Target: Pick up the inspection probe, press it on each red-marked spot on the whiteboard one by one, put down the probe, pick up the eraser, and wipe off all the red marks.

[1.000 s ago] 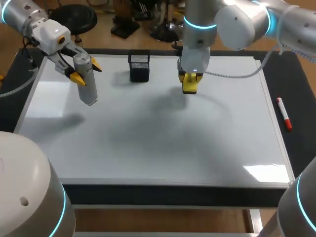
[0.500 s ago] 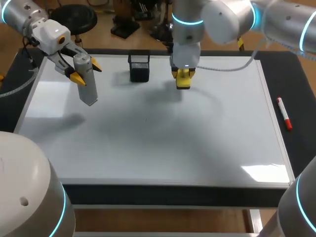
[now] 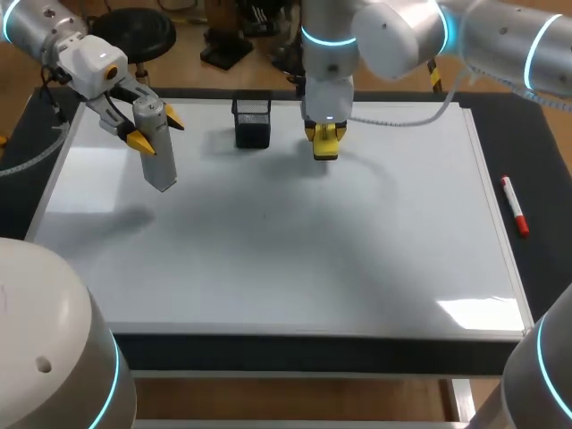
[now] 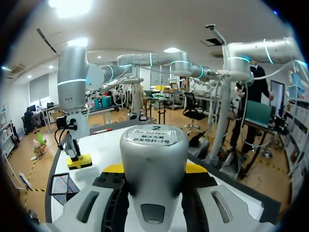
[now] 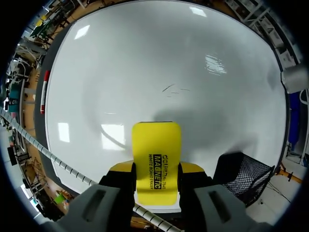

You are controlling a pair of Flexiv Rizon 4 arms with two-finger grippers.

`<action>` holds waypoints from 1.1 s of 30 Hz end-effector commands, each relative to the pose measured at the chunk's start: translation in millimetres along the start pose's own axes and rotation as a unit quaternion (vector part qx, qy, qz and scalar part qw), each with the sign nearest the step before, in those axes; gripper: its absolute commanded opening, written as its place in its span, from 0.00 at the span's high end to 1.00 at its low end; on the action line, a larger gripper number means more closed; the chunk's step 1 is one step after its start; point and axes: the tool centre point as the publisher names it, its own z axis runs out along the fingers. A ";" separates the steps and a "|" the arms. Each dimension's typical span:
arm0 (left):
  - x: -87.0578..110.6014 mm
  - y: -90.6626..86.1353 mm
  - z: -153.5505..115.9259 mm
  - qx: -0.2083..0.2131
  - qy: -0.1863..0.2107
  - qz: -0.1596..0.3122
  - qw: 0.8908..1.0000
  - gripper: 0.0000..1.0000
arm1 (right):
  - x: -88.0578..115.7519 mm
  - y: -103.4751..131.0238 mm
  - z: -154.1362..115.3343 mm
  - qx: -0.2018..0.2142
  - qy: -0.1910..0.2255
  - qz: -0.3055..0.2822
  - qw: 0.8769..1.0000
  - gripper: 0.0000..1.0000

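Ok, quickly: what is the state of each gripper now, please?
Left gripper: shut on the probe.
Right gripper: shut on the eraser.

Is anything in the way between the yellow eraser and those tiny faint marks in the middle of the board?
Nothing visible does. Only bare whiteboard lies between the eraser and the faint marks. The mesh basket stands off to one side of the eraser.

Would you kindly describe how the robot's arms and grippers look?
The left arm and right arm are silver-white tubes with glowing cyan rings at the joints. The left gripper and right gripper have dark fingers with yellow tips. A pale cable trails from the right arm.
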 end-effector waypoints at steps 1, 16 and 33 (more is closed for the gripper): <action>0.1 -1.8 -0.2 -0.001 0.000 -0.001 1.000 1.00 | -6.1 -8.8 5.1 -0.005 0.002 0.000 1.000 1.00; 0.1 -1.8 -0.2 -0.001 0.000 -0.001 1.000 1.00 | -12.3 -20.7 12.3 -0.008 0.009 0.006 1.000 1.00; 0.1 -1.8 -0.2 -0.001 0.000 -0.001 1.000 1.00 | -13.9 -28.4 20.8 -0.017 0.015 0.013 1.000 1.00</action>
